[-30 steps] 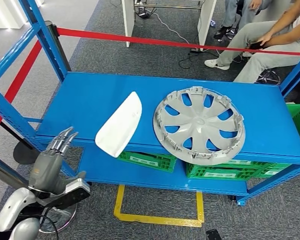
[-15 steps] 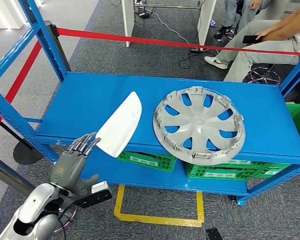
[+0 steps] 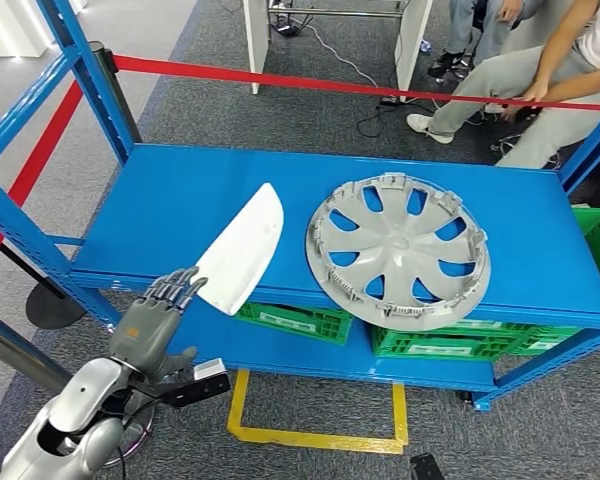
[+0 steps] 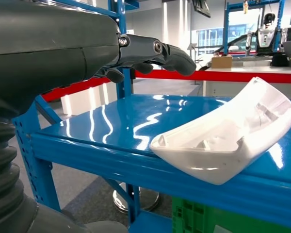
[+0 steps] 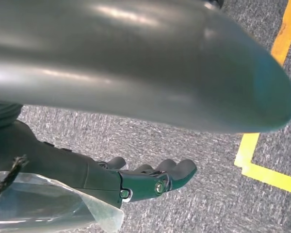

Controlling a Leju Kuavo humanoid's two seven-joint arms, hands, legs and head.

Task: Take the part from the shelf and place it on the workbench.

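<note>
Diagonally across the shelf [image 3: 169,200], white part [image 3: 240,250], wide end overhanging near left hand [image 3: 150,325], fingers [image 3: 178,290] loosely apart, empty.

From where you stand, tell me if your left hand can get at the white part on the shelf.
Probably yes: the left hand is open beside the white part, which overhangs the shelf edge with nothing between.

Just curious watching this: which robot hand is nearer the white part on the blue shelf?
The left robot hand. It is at the shelf's front edge, fingertips right by the white part. The right robot hand hangs down over the carpet, away from the shelf.
</note>
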